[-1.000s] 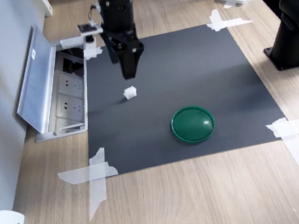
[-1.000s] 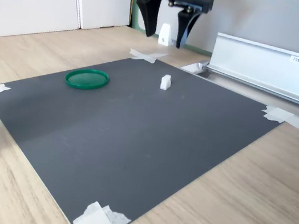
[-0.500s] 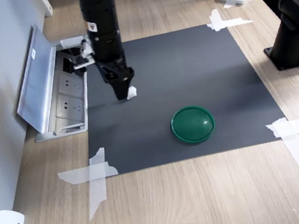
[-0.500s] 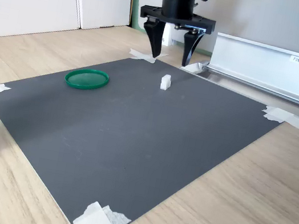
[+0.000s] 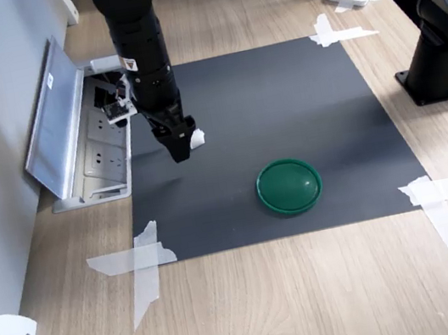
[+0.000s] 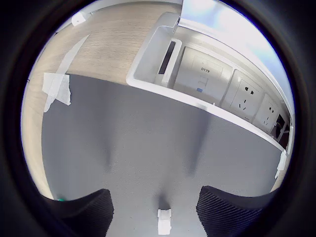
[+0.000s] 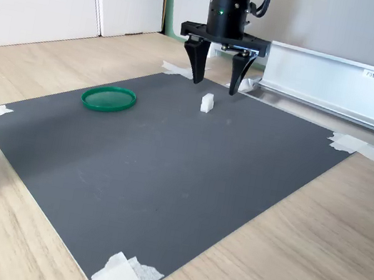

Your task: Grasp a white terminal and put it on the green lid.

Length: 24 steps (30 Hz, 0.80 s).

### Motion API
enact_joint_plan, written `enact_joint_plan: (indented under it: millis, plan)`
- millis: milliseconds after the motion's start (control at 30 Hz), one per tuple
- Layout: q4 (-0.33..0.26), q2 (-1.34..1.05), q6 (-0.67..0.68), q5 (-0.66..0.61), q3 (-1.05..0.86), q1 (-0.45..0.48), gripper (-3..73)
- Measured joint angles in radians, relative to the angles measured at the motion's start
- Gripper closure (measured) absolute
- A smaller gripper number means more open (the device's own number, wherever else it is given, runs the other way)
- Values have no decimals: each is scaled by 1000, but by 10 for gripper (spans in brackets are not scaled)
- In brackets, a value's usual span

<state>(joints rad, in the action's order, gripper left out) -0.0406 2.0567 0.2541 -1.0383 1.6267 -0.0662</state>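
Now, working from the near side of the second exterior view: the taped corner of the dark mat (image 7: 167,173) sits closest to you on the table (image 7: 315,235), and most of the mat beyond it is bare. Farther in, toward the mat's left edge, the green lid (image 7: 109,98) lies flat, well apart from everything else. Beyond that, near the mat's far edge, the white terminal (image 7: 207,102) stands alone on the mat, untouched.

Your end effector (image 7: 214,84) hangs just behind and above the terminal, its jaws spread wide and empty; in the wrist view the terminal (image 6: 164,221) lies between the two dark fingers (image 6: 84,212), roughly centred. Behind it, an open socket tray (image 5: 100,145) is set into the table's far edge.

Expect the terminal to be very light, rigid and smooth, so it will likely skid or tip if one finger arrives first. Close evenly across its narrow sides, low on the body. It looks tough enough for a firm pinch, but squeeze gently so it does not pop out.
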Motion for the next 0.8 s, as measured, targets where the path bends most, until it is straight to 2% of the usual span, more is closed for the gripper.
enact_joint_plan:
  millis: [533, 800]
  plan:
    - [6, -17, 10, -25, 7, 0, -17]
    - [46, -78, 10, -24, -73, 0, -16]
